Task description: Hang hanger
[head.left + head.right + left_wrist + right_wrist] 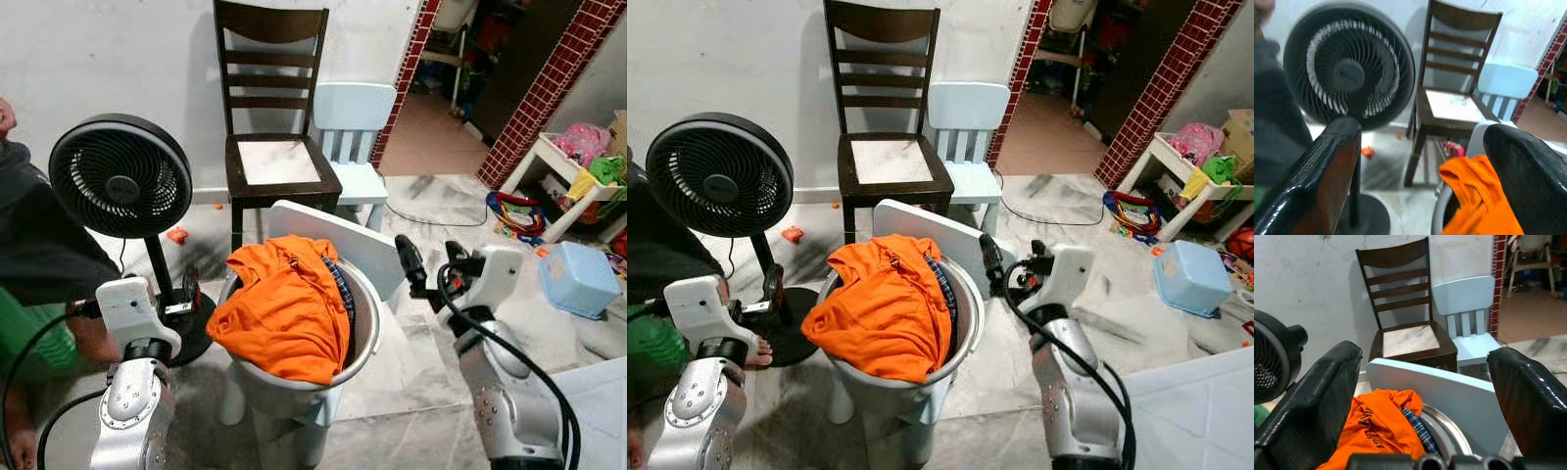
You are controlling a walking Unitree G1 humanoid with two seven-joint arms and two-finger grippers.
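An orange garment [284, 308] is heaped over the rim of a round white basin [364, 328], with a strip of blue plaid cloth [338, 284] tucked beside it; no hanger can be made out among the clothes. The basin rests on a small white stool [323, 235] whose backrest rises just behind it. The left end effector [188, 291] hovers beside the basin's left edge, its two black fingers [1322, 171] spread apart and holding nothing (the wrist camera looks between them at the fan and chairs). The right end effector [411, 266] hangs near the basin's right rim, its fingers [1317, 396] likewise spread wide and empty. A black pedestal fan [120, 176] stands to the left on the marble floor [411, 362], with a person in dark clothing [39, 245] at the frame's left edge. Against the white wall stand a dark wooden chair [274, 117] and, just beside it, a pale blue child's chair [353, 137]. To the right lie a blue plastic box [578, 279] and a low white shelf of toys [578, 176].
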